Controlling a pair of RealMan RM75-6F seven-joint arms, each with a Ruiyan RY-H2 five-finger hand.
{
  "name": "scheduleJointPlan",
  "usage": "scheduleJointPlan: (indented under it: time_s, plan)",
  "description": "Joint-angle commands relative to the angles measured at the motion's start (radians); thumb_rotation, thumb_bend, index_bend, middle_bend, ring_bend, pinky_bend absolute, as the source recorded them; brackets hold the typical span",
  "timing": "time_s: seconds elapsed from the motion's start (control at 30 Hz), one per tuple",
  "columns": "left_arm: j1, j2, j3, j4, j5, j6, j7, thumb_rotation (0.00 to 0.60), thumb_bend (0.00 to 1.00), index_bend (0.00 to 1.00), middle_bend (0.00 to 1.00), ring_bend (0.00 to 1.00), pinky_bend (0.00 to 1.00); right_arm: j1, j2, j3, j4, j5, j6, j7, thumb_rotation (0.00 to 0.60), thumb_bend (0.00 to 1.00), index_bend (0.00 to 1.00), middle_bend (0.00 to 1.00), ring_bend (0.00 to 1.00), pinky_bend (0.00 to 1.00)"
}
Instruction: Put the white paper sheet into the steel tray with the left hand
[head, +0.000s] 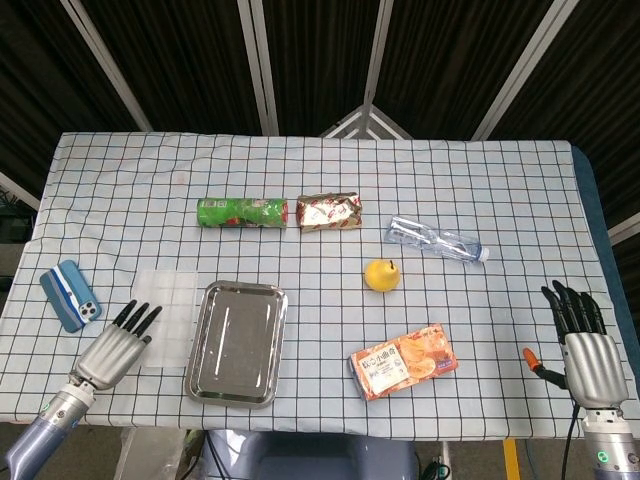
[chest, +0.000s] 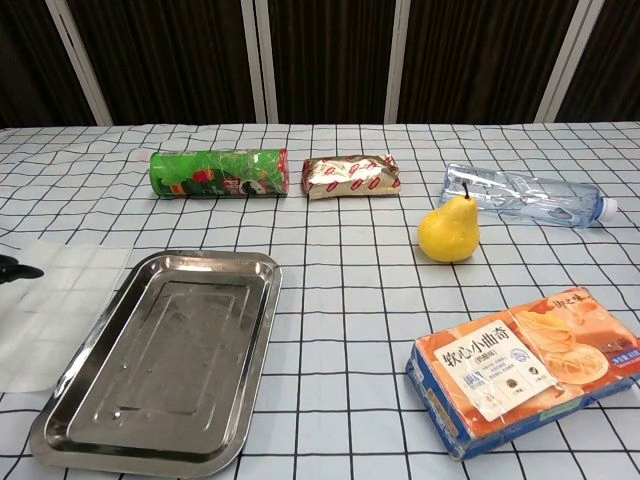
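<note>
Paper (head: 167, 316) lies flat just left of the tray (head: 236, 343), left hand (head: 112, 349) resting on its near edge, fingers spread, gripping nothing yet.

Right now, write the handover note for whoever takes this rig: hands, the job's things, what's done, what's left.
Left hand: holds nothing, fingers spread, lying over the near left part of the white paper sheet; whether it presses the sheet cannot be told.
Right hand: holds nothing, fingers apart, at the table's near right edge, away from the job.
The sheet lies flat on the checked cloth, directly left of the steel tray.
The tray has nothing in it.
Done: left hand brought to the sheet.
Left: grip the sheet, lift it, carry it right, lay it in the tray.
</note>
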Motion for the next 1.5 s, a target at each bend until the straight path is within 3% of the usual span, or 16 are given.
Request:
scheduleJointPlan:
  time_s: [0.03, 0.27, 0.33, 0.57, 0.73, 0.93, 1.23, 1.5]
  plan:
    - [0.003, 0.015, 0.000, -0.012, 0.010, 0.029, -0.023, 0.600, 0.47, 0.57, 0.00, 0.00, 0.00, -0.001, 0.001, 0.000, -0.001, 0.000, 0.001, 0.002, 0.600, 0.31, 0.00, 0.00, 0.00, 0.00]
    - [-0.008, 0.068, -0.061, -0.089, 0.037, 0.149, -0.060, 0.600, 0.47, 0.58, 0.01, 0.00, 0.00, 0.000, 0.001, 0.000, 0.000, -0.004, 0.002, 0.002, 0.600, 0.31, 0.00, 0.00, 0.00, 0.00]
    - [-0.029, 0.092, -0.124, -0.165, 0.040, 0.210, -0.080, 0.600, 0.47, 0.58, 0.01, 0.00, 0.00, 0.001, 0.000, 0.000, -0.001, -0.005, 0.001, 0.000, 0.600, 0.31, 0.00, 0.00, 0.00, 0.00]
    - [-0.088, 0.121, -0.199, -0.372, 0.054, 0.220, -0.034, 0.600, 0.47, 0.58, 0.02, 0.00, 0.00, 0.001, 0.003, 0.002, -0.001, 0.001, -0.001, 0.007, 0.600, 0.31, 0.00, 0.00, 0.00, 0.00]
    - [-0.102, 0.087, -0.162, -0.453, 0.093, 0.178, 0.039, 0.600, 0.47, 0.58, 0.01, 0.00, 0.00, 0.001, 0.005, 0.003, 0.002, 0.002, -0.001, 0.013, 0.600, 0.31, 0.00, 0.00, 0.00, 0.00]
    - [-0.084, 0.022, -0.102, -0.462, 0.123, 0.158, 0.090, 0.600, 0.47, 0.58, 0.01, 0.00, 0.00, 0.001, 0.006, 0.003, 0.002, -0.001, 0.000, 0.016, 0.600, 0.31, 0.00, 0.00, 0.00, 0.00]
    - [-0.044, -0.059, -0.019, -0.394, 0.122, 0.130, 0.112, 0.600, 0.47, 0.58, 0.02, 0.00, 0.00, 0.001, 0.007, 0.003, 0.000, 0.003, -0.003, 0.017, 0.600, 0.31, 0.00, 0.00, 0.00, 0.00]
    - [-0.027, -0.108, 0.015, -0.293, 0.113, 0.113, 0.071, 0.600, 0.47, 0.58, 0.02, 0.00, 0.00, 0.001, 0.006, 0.001, -0.001, 0.001, -0.004, 0.014, 0.600, 0.31, 0.00, 0.00, 0.00, 0.00]
